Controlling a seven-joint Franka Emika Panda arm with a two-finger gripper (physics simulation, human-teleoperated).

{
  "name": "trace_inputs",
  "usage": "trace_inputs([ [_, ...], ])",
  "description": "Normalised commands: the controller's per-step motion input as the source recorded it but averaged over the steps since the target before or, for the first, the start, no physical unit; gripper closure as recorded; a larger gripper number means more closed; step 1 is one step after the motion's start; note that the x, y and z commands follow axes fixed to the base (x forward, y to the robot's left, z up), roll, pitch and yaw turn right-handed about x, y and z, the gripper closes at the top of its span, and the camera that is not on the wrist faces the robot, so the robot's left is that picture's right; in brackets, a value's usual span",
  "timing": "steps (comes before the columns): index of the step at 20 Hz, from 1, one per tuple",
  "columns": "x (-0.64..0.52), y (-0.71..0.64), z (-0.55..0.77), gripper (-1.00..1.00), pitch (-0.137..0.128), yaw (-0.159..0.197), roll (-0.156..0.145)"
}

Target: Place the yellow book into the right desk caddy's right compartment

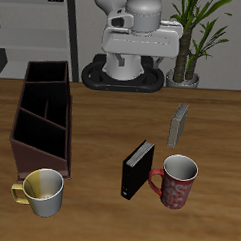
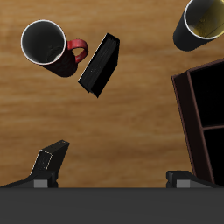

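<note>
The yellow book (image 1: 178, 126) stands upright on the table, behind the red mug (image 1: 176, 183). It also shows in the wrist view (image 2: 49, 163). The right desk caddy (image 1: 45, 114) is a dark reddish-brown open box near the table's side edge; part of its wall shows in the wrist view (image 2: 187, 114). My gripper (image 1: 144, 42) hangs high at the back of the table, near the robot's base, far from both the book and the caddy. In the wrist view the gripper (image 2: 109, 181) has its jaws wide apart with nothing between them.
A thicker black book (image 1: 137, 168) stands beside the red mug and shows in the wrist view (image 2: 99, 65). A yellow mug (image 1: 44, 192) sits just in front of the caddy. A potted plant (image 1: 197, 36) stands at the back.
</note>
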Motion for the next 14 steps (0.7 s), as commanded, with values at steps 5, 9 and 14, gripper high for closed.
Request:
trace_inputs([
  [5,-0.37,0.46,-0.08,-1.0,-0.024,-0.096,0.049],
  [9,-0.28,0.49,-0.03,-1.0,-0.07,-0.006,0.002],
  [14,-0.16,0.38,-0.16,-1.0,-0.003,0.018,0.03],
])
